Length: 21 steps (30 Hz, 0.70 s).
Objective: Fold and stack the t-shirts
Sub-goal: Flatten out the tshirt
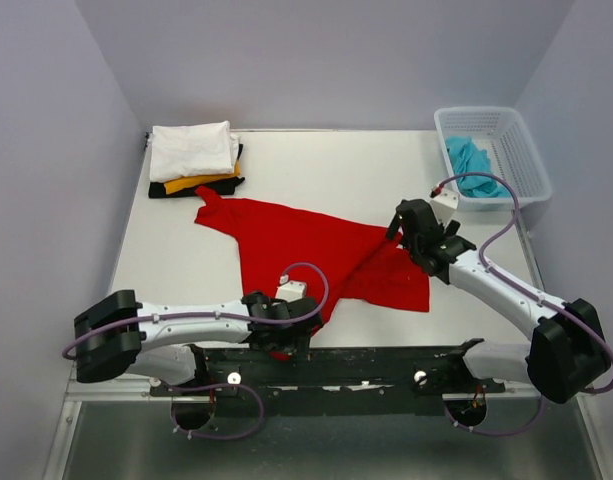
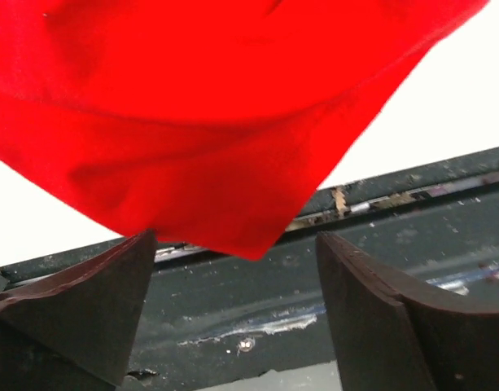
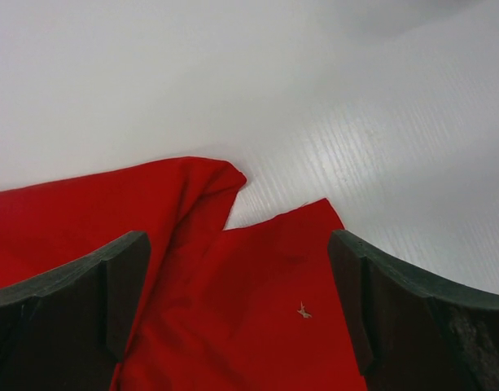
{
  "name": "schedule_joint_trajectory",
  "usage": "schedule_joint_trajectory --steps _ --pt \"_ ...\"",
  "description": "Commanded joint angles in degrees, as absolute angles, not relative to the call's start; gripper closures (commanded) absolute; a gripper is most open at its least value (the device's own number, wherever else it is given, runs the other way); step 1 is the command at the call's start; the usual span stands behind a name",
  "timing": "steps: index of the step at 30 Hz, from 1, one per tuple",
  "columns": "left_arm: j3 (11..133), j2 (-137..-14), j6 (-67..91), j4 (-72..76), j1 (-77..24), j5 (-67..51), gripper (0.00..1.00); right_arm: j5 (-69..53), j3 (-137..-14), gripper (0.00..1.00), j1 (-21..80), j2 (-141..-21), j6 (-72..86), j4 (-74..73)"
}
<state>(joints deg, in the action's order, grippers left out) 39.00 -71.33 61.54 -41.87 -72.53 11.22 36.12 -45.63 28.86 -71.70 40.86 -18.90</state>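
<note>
Done: Three folded shirts, white tee (image 1: pixel 191 148) on yellow-orange tee (image 1: pixel 198 183) on black tee (image 1: pixel 162 190), sit as one stack (image 1: pixel 196 165) at the far left corner of the counter (image 1: pixel 176 265).
In hand: The red tee (image 1: pixel 306 250) sprawls unfolded and rumpled across the middle of the counter. One sleeve reaches toward the far left corner, and the near corner spills over the counter's near edge.
Waiting: A turquoise tee (image 1: pixel 471 160) lies bunched in the white basket (image 1: pixel 476 111) at the counter's far right corner, not yet taken out.
Left to do: By the look of it, the red tee needs flattening, folding and a place on the stack, and then the turquoise one gets the same. I'd judge the job a little past halfway.
Left arm (image 1: pixel 186 322): Stretched low along the counter's near edge, with the wrist turned out past that edge toward the black rail (image 1: pixel 366 365).
Left jaws: Wide apart, straddling the red corner that hangs over the edge. The cloth dangles between them and no pinch shows.
Right arm (image 1: pixel 506 290): Reaching in from the counter's near right corner toward the middle, with the wrist tipped down over the red tee's right end.
Right jaws: Wide, with nothing in them, poised over the notch where a bunched fold meets a flat hem. I cannot tell whether they touch the cloth.
</note>
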Motion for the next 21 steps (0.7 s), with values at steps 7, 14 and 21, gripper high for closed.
schedule_joint_trajectory --steps 7,14,21 --pt "42.6 -83.9 67.3 -43.6 -72.8 19.0 0.44 36.3 -43.3 0.00 28.6 -70.0 42.4 -17.4" --pt "45.4 -84.3 71.0 -49.4 -72.8 23.7 1.00 34.3 -41.9 0.00 28.6 -68.5 45.2 -19.8" --pt "44.7 -71.2 64.7 -45.0 -70.0 27.2 1.00 29.9 -38.6 0.00 28.7 -68.6 53.6 -30.3"
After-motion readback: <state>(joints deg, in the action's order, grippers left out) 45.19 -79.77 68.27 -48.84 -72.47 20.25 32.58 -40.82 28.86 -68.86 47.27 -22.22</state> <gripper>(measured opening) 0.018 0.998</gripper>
